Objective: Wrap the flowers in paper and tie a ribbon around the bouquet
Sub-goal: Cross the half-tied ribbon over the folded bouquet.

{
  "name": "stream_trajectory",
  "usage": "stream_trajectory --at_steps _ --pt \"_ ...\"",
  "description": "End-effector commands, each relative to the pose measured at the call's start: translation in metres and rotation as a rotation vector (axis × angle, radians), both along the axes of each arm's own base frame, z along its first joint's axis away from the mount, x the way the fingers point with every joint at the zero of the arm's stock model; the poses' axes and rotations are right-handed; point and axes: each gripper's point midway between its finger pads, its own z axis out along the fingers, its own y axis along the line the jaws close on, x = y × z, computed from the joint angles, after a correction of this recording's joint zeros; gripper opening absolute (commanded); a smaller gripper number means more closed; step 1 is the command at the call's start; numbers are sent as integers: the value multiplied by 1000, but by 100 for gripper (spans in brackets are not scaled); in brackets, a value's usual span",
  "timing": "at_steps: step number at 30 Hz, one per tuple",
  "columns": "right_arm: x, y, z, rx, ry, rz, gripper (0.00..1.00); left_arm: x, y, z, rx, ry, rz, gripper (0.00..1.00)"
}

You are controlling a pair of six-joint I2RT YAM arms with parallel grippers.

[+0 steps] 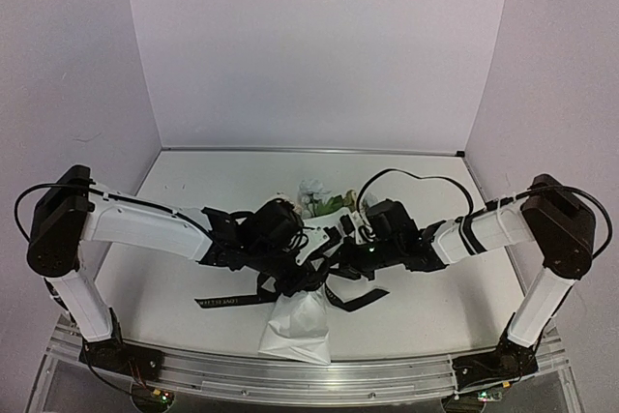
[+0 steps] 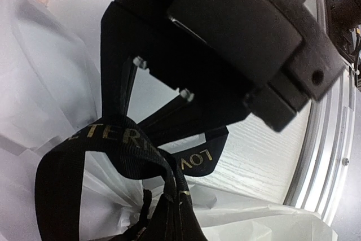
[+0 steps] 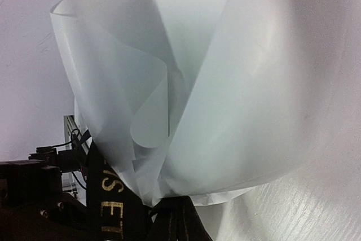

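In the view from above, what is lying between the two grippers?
The bouquet lies there, its paper-wrapped waist looped by the black ribbon, between the left gripper and the right gripper; the top view shows it.

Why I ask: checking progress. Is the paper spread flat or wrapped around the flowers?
Wrapped. The paper is gathered into a bundle, the ribbon looped around its waist, the flowers at its far end.

White table (image 1: 164, 309), aluminium rail (image 1: 387, 380), white walls (image 1: 319, 45).
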Motion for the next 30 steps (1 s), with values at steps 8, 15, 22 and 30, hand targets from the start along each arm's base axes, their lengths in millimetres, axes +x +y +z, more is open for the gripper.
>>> stream_trajectory --at_steps 8,15,22,30 --pt "1 29 35 140 26 63 0 12 6 48 -141 -76 88 21" --pt "-2 33 27 143 70 81 0 19 17 61 -189 -83 143 35" --pt "-5 34 21 137 93 91 0 20 36 72 -261 -21 202 41" --pt "-7 39 30 168 102 115 0 15 37 53 -269 103 219 29"
